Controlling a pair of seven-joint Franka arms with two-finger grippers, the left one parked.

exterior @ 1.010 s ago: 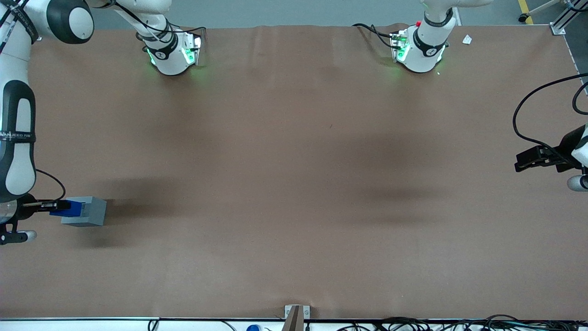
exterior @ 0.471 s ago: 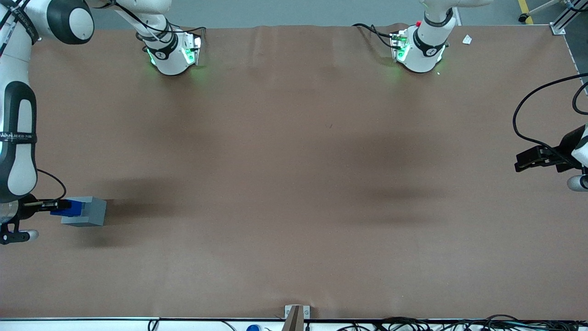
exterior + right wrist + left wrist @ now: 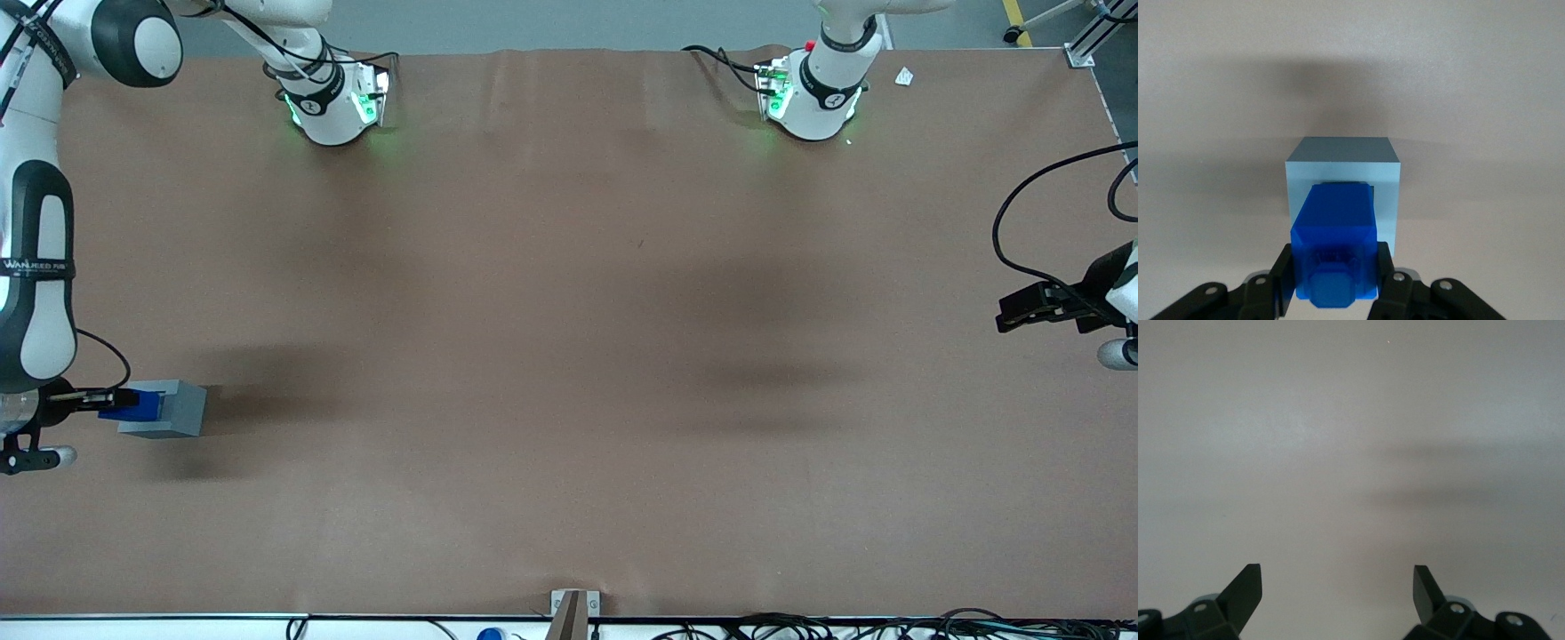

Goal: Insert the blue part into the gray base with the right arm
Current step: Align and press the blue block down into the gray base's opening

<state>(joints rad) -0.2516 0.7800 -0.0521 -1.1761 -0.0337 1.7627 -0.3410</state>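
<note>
Tabletop (image 3: pixel 569 356): brown covering.
Right arm (image 3: pixel 36 267): band lettering partly legible, "WAN…".
Gray base (image 3: pixel 173 409): working arm's end.
End effector (image 3: pixel 1335 283): clamping blue part (image 3: pixel 1335 250), directly above base (image 3: pixel 1341 173), 12 o'clock.

**Covered and cropped**

The bright-blue plastic block (image 3: pixel 1335 243) covers the recess in the light-gray plastic cube (image 3: pixel 1342 165), so its seating depth cannot be told. The black two-finger gripper (image 3: pixel 1335 280), clamped on the block at the working arm's end of the table, is cropped by the wrist picture's edge.
</note>
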